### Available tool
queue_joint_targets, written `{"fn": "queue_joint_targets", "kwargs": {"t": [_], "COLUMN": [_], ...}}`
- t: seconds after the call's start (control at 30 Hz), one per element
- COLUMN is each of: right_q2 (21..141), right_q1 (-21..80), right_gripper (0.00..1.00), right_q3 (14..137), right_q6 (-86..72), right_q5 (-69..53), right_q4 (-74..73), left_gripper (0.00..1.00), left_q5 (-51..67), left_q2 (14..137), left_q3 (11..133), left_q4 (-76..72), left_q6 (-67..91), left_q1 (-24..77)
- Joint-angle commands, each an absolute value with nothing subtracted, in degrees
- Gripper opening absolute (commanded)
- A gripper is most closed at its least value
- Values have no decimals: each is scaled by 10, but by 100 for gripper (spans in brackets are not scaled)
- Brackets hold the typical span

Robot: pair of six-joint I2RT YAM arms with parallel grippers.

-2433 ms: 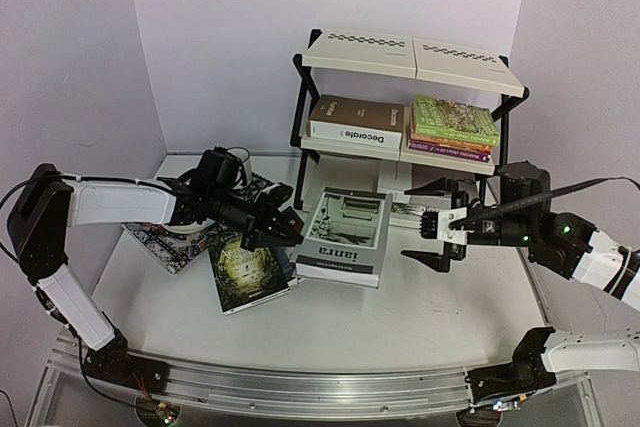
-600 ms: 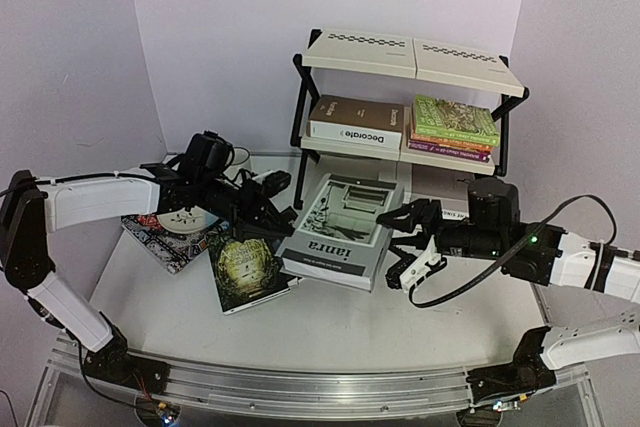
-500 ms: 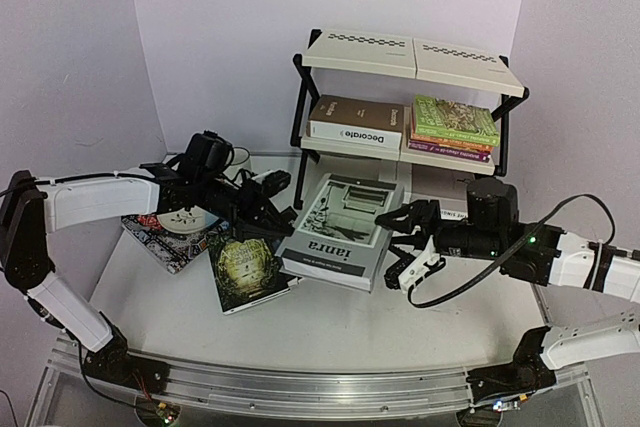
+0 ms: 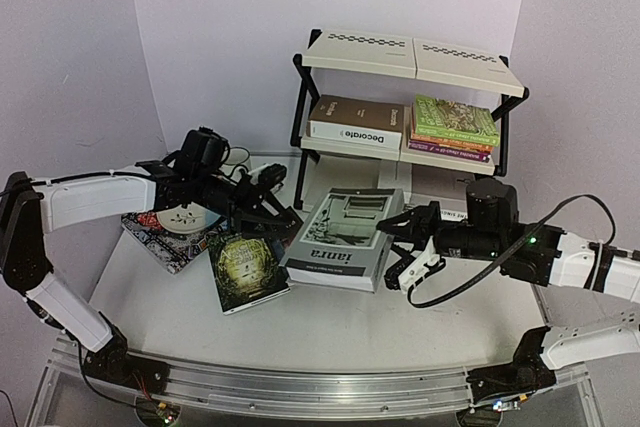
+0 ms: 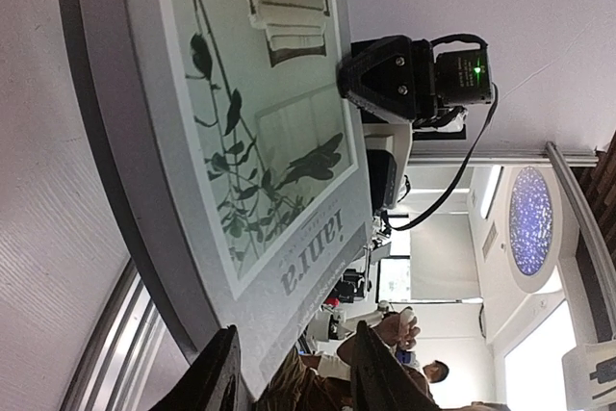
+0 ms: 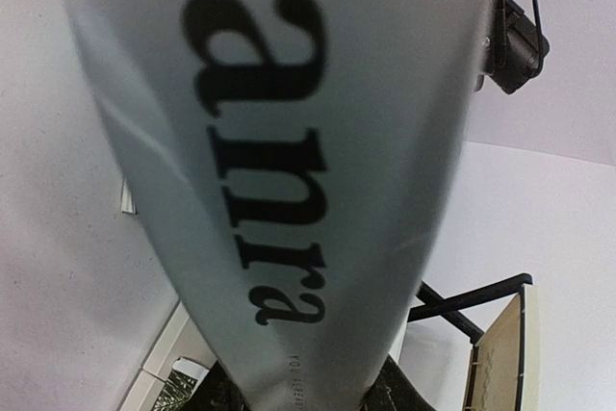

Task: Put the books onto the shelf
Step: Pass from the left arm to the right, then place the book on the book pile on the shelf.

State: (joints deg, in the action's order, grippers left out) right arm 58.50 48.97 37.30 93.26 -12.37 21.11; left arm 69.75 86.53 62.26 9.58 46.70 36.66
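Where the two arms meet, in the air above the table (image 4: pixel 400 332): the grey-white book (image 4: pixel 338 237), cover up, with the title "ianra" along its near edge. Held up just near of the shelf (image 4: pixel 405 52) and apart from it, just right of a dark green book (image 4: pixel 245 269); cannot tell whether touching.

Taken at the right edge by the right gripper (image 4: pixel 408 247): one finger over the cover, one under it. In the right wrist view, wedged between both fingers (image 6: pixel 217 394) with no gap showing on either side; jaws part-way in, closed on the book.

Flanked at the left edge by the left gripper (image 4: pixel 280 215). In the left wrist view, fingers (image 5: pixel 223 377) well parted with a corner of the grey-white book between them, but with open space between the cover and the other finger; spread and clamping nothing.

On the shelf's middle tier: a brown "Decorate" book (image 4: pixel 355 119) at left, lying flat, and a colourful stack (image 4: pixel 455 129) at right, green cover uppermost. On the far left of the table, under the left arm, a black-and-white patterned flat thing (image 4: pixel 150 237); book or mat, cannot tell.
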Motion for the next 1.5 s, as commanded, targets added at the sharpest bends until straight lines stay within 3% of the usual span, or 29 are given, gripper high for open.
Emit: {"fn": "queue_joint_targets", "kwargs": {"t": [0.0,0.37,0.8,1.17,1.47], "right_q2": [565,593,648,788,857], "right_q1": [494,511,593,668,682], "right_gripper": [30,26,29,23,22], "right_q3": [392,453,508,607,655], "right_q6": [917,841,827,842,878], "right_q5": [-120,-63,65,345,424], "right_q4": [212,162,141,246,319], "left_gripper": [44,50,49,49,48], "left_q5": [684,642,578,509,451], "left_q2": [835,772,745,736,728], "left_q3": [651,664,789,845,869], "left_q4": [86,159,363,462,505], "left_q6": [460,420,288,239,217], "left_q1": [351,265,234,230,229]}}
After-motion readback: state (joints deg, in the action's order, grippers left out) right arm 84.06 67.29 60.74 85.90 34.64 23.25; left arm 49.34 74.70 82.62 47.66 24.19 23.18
